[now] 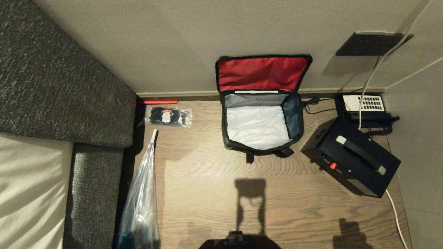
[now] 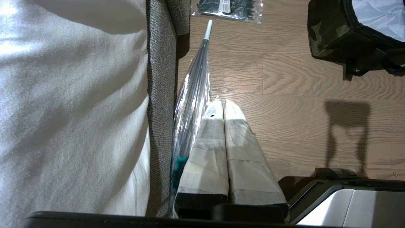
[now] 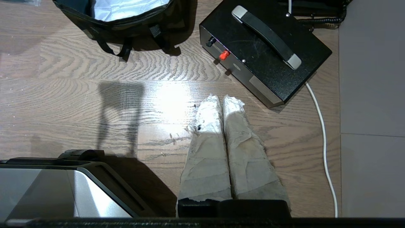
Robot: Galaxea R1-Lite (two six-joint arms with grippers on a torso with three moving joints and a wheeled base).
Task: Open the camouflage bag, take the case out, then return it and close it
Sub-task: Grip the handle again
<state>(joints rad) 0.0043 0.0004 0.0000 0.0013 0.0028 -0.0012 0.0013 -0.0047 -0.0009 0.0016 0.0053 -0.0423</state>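
The camouflage bag (image 1: 293, 116) stands open on the wood floor against the wall, its red lid (image 1: 259, 73) leaning back and its pale interior empty. Its camouflage side (image 2: 329, 34) shows in the left wrist view, its front straps (image 3: 139, 27) in the right wrist view. The black case (image 1: 356, 157), with a top handle and a small red spot, lies on the floor to the right of the bag, apart from it. My left gripper (image 2: 222, 103) and right gripper (image 3: 220, 98) hang shut and empty above the floor, short of the bag and case. Neither arm shows in the head view.
A black desk phone (image 1: 363, 103) sits behind the case by the wall, and a white cable (image 1: 394, 214) runs past the case. A clear packet of black ties (image 1: 168, 116) and a clear plastic-wrapped stick (image 1: 140, 204) lie beside the grey sofa (image 1: 52, 86) on the left.
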